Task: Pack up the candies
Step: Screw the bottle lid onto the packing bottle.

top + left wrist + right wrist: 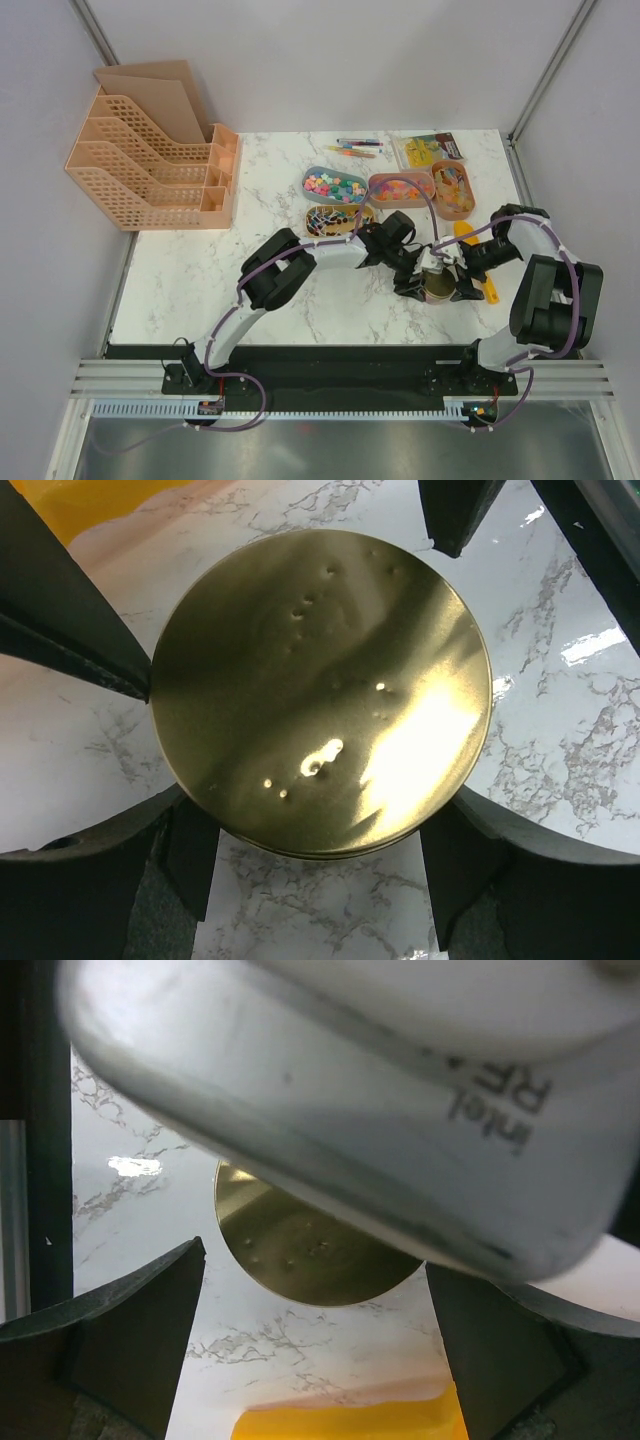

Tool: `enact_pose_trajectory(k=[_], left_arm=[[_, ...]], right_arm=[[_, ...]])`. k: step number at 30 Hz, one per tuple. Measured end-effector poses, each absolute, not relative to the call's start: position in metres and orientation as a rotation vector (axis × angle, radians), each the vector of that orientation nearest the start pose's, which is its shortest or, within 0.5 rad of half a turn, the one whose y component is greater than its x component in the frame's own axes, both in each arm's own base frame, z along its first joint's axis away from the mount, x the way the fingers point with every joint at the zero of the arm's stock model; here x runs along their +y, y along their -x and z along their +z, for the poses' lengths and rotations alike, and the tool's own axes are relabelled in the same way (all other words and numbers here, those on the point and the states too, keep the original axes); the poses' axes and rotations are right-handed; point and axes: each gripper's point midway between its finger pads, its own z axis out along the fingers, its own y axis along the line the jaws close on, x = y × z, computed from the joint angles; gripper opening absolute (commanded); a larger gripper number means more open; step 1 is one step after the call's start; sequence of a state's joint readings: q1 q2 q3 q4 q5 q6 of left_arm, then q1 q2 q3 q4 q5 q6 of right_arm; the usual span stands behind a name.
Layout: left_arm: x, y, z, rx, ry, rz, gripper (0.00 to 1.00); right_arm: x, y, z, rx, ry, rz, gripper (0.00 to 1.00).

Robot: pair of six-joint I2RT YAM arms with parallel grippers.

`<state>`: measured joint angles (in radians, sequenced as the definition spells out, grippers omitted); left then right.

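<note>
The candies [335, 185] lie in several oval trays at the back of the table: mixed bright ones in a blue-grey tray, more in two orange trays [400, 187], wrapped ones in a yellow-tan tray [335, 220]. Nearer the front stands a round tin with a gold lid [320, 690], also the gold lid [437, 286]. My left gripper [320, 825] reaches down over it, jaws wide, both fingers against the lid's rim. My right gripper [315, 1300] hangs open above the tin, nothing between its fingers; the left wrist's camera housing blocks its upper view.
A yellow-orange scoop [472, 240] lies right of the tin, under the right arm. Thin coloured pens [358, 148] and a clear packet [430, 148] lie at the back edge. A peach file rack [150, 165] stands at the far left.
</note>
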<state>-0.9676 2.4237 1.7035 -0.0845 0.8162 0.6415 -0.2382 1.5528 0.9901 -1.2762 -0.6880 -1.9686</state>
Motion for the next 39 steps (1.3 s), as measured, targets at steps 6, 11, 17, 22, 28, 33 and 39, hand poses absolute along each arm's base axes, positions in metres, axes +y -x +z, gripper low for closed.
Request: enact_pose_trajectory(k=[6,11,17,22,28,33,39], left_arm=[[-0.529,-0.231,-0.005,1.311,-1.925,-1.138,0.09],[-0.529,-0.232,-0.005,1.312,-1.923,-1.159,0.09],[-0.53,-0.234,-0.005,1.314,-1.923,-1.175,0.09],[-0.529,-0.234,-0.005,1.317,-1.923,-1.186,0.09],[-0.53,-0.235,-0.005,1.317,-1.919,-1.187,0.08],[-0.53,-0.238,-0.005,1.317,-1.915,-1.182,0.08],[-0.531,-0.239,-0.005,1.319,-1.913,-1.182,0.08]], right_arm=[[0.025,-0.221,0.067,1.756,1.895,0.663,0.98],[0.019,-0.219,0.068,1.778,1.914,0.612,0.98],[0.008,-0.212,0.066,1.814,1.926,0.559,0.98],[0.003,-0.202,0.066,1.865,1.931,0.532,0.98],[-0.012,-0.203,0.085,1.993,1.786,0.538,0.98],[-0.018,-0.232,0.107,1.96,1.711,0.467,0.98],[0.002,-0.233,0.101,1.937,1.688,0.589,0.98]])
